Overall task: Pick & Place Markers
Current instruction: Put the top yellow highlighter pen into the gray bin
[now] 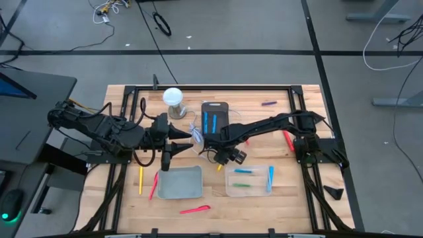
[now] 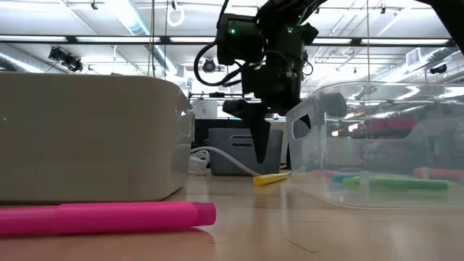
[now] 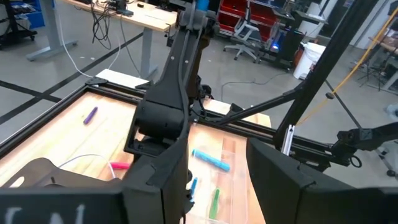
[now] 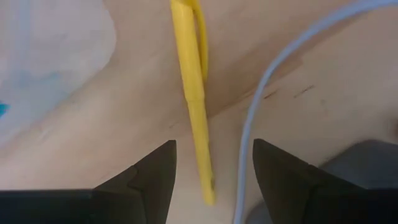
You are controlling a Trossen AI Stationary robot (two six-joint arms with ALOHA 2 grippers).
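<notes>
A yellow marker (image 4: 193,93) lies flat on the wooden table (image 1: 304,198), between the grey tray (image 1: 180,182) and the clear bin (image 1: 248,180). My right gripper (image 4: 211,152) points down just above it, open, one finger on each side of the marker's end, touching nothing. The low view shows its fingertips (image 2: 261,156) clear of the marker (image 2: 270,178). My left gripper (image 1: 180,135) hangs open above the table, left of centre, with nothing in it. Blue and green markers (image 3: 211,160) lie in the clear bin.
A white cable (image 4: 261,106) runs close beside the yellow marker. Loose markers lie about: pink (image 1: 195,210), pink (image 1: 155,185), yellow (image 1: 141,180), red (image 1: 289,140), purple (image 1: 268,103). A dark tray (image 1: 215,119) holds two blue ones. A white ball-shaped lamp (image 1: 173,98) stands at the far side.
</notes>
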